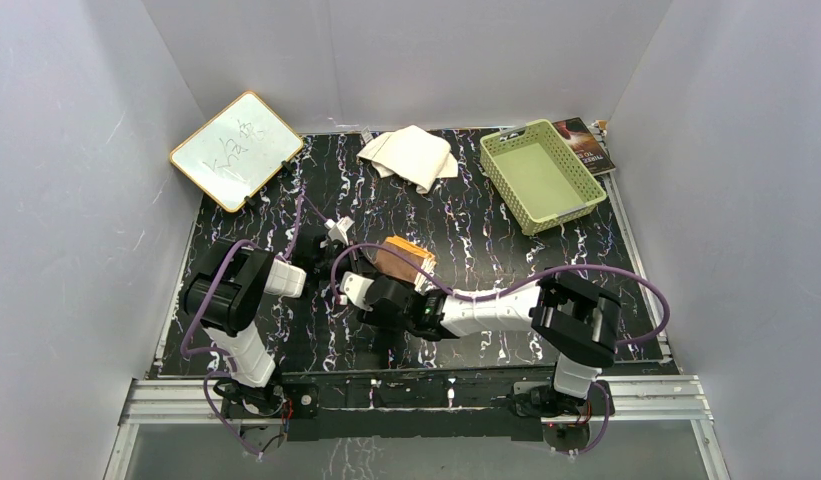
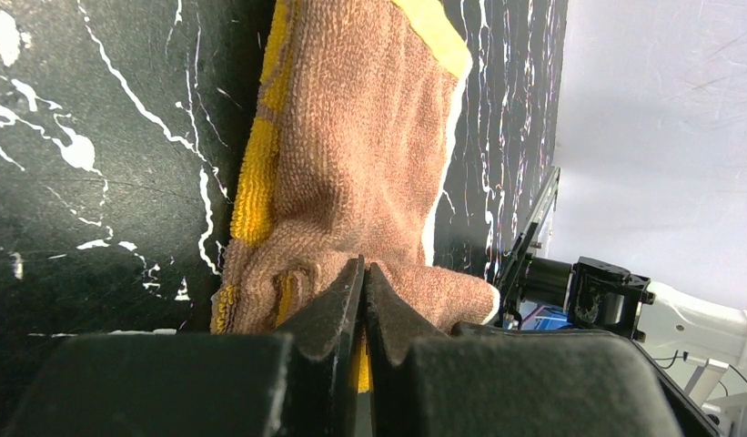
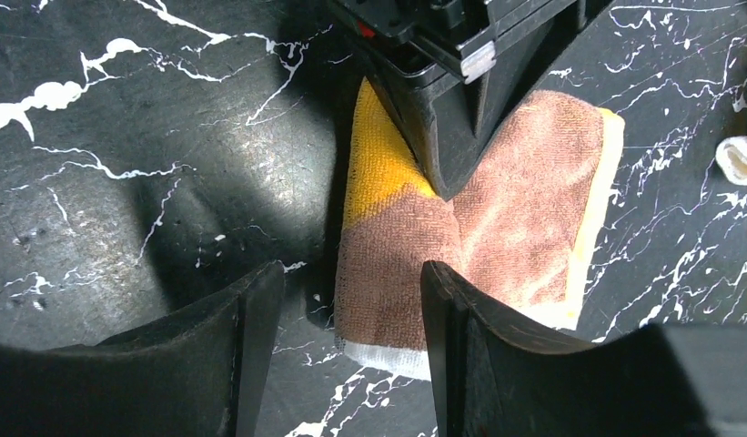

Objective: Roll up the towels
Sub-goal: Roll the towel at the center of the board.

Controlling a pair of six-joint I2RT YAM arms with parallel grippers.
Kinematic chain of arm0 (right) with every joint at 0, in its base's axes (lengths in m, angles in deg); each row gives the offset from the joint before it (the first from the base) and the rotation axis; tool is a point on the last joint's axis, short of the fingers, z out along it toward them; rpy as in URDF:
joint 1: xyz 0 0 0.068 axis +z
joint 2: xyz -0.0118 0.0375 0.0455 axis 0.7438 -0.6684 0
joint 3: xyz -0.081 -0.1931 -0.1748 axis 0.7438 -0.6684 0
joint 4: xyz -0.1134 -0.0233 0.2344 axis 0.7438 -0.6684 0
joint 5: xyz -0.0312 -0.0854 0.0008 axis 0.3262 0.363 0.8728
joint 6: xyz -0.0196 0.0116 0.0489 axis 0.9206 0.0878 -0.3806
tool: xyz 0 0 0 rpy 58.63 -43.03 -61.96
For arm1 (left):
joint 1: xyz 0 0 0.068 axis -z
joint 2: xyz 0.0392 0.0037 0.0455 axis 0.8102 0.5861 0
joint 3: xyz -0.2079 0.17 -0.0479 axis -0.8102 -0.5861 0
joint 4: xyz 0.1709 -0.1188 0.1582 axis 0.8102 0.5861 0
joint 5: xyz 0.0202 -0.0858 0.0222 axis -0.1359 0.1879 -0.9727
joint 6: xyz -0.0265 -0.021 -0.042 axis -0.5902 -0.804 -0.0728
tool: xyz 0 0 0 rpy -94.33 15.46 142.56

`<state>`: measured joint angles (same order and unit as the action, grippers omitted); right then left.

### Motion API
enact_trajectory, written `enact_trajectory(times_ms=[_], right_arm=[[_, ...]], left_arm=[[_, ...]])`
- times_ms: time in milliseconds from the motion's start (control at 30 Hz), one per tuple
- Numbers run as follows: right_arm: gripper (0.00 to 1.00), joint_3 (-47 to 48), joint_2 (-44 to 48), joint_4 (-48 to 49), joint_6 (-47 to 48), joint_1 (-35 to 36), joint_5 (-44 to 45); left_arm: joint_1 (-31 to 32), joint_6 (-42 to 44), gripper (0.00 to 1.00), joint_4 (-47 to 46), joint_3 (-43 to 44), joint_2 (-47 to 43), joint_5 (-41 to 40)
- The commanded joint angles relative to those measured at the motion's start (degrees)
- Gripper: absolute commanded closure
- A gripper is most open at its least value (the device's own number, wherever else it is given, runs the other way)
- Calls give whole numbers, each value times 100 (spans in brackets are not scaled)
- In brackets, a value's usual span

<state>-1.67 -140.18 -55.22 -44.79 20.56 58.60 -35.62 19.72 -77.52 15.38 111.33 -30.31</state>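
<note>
The orange-yellow towel (image 1: 406,260), brown back up, lies partly rolled mid-table between both arms. In the left wrist view my left gripper (image 2: 364,266) is shut on its near fold (image 2: 351,173), with yellow cloth pinched between the jaws. In the right wrist view that gripper (image 3: 445,189) comes in from the far side onto the towel (image 3: 524,209). My right gripper (image 3: 351,269) stands open over the towel's near end, one finger beside the rolled part and the other above the flat part. The cream-white towel (image 1: 411,155) lies crumpled at the back.
A green basket (image 1: 541,175) stands at the back right with a dark book (image 1: 586,145) behind it. A small whiteboard (image 1: 236,150) leans at the back left. White walls close in three sides of the black marbled table (image 1: 486,240).
</note>
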Motion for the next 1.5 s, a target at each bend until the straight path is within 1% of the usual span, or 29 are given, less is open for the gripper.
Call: enact_trajectory(times_ms=[0,200,333,533,700,900,1033,1167,1300,1467], right_arm=[[46,145,-235,439,245,36,255],[45,183,-538,518,326,29,418],[47,228,-691,482,312,29,434],[57,299,-962,225,105,-16,541],[70,455,-1213,-204,-262,-233,479],[77,336,-1254,-485,-614,-368,144],[84,299,-1244,-702,-876,-431,-303],[90,295,-1049,-750,-1339,-670,-1263],[92,240,-746,-629,-1771,-1065,-2215],[93,214,-347,-423,-2358,-1544,-3599]], left_arm=[[48,527,97,1168,-305,459,-730],[49,530,97,1161,-306,484,-707],[53,536,97,1172,-302,489,-694],[53,562,97,1194,-293,520,-657],[48,588,97,1229,-275,529,-625],[48,632,97,1320,-235,499,-599],[48,708,97,1594,-147,290,-625],[42,757,96,2047,37,-193,-745],[-54,713,84,2685,302,-942,-958],[-437,636,69,3397,515,-2183,-1331]])
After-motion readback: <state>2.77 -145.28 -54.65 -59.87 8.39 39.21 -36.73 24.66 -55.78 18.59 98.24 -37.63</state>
